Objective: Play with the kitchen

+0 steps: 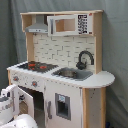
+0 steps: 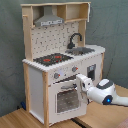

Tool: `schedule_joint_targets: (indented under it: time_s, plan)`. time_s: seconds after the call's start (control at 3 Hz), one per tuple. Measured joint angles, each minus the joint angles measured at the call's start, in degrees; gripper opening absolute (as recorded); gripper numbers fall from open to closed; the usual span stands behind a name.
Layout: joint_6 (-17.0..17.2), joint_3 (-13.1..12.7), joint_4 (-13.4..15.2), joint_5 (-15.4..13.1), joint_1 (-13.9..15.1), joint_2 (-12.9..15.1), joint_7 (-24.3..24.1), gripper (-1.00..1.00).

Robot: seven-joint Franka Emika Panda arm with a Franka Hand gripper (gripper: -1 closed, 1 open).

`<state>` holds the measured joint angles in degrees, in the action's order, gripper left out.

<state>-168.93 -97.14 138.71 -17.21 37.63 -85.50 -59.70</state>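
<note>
kitchen: white, pale wood | hob: black-red | tap: black
</note>
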Motion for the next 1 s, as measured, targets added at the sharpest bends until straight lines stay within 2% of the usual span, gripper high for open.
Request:
schedule_joint_targets:
  time_s: [0.33, 1.0]
  plan:
    - [5.3, -0.5, -0.9, 0.0, -2.8, 0.5, 0.0, -1.00]
    - [16.3, -1.7, -5.1, 0.0, -5.2, 1.8, 0.0, -1.00]
